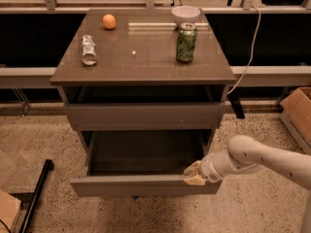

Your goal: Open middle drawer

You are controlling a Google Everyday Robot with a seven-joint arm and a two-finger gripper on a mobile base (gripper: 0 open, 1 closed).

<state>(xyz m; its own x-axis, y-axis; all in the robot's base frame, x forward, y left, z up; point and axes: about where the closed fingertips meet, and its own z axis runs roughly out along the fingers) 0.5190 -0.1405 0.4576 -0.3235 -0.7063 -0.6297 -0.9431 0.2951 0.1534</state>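
The middle drawer (141,184) stands well out from the cabinet. Its dark inside is open to view and looks empty as far as you can see. Its flat front faces you low in the view, below the top drawer (146,115), which sits close to shut.

Your gripper (196,174) is at the right end of the middle drawer's front, touching its upper edge. It is set narrow, but you cannot tell whether it is clamped on that edge. The pale arm (262,160) reaches in from the lower right.

Above, the counter (141,62) carries a green can (186,43) standing upright near the right. A white bowl (185,14) sits just behind it, an orange (109,21) lies at the back left, and a silver can (88,50) lies on its side near the left edge. A cardboard box (297,113) sits on the floor to the right, and a black pole (34,193) lies on the floor at lower left.

The task looks nearly or fully done. The main risk is the off-centre contact. Pulling more from the right end could twist the drawer in its runners and jam it, or the gripper could slip off the edge. Pulling too far might bring the drawer off its runners. A jerk through the cabinet could tip the green can or set the orange or silver can rolling.
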